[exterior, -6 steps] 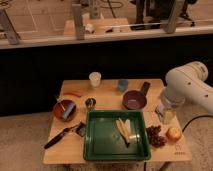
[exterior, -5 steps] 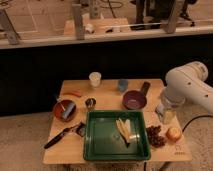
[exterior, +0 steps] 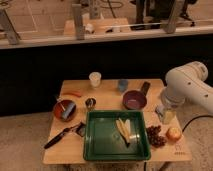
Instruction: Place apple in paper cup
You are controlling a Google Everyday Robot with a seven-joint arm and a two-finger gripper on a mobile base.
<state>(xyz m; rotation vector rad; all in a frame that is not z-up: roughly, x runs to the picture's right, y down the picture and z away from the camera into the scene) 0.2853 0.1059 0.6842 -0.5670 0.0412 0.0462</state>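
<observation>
Beside apple, gripper; paper cup upright

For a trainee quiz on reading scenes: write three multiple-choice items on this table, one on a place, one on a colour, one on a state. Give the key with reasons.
1. The apple lies:
A. in the purple bowl
B. on the table, front right, beside the grapes
C. at the back left corner

2. The tray is:
A. green
B. red
C. white

3. The pincer, hanging above the table just behind the apple, is:
A. shut on the apple
B. shut on the grapes
C. open and empty

Key:
1 B: the apple sits on bare wood to the right of the grapes.
2 A: the tray's floor and rim are green.
3 C: the apple and the grapes both lie on the table, and the paper cup stands apart at the back.
</observation>
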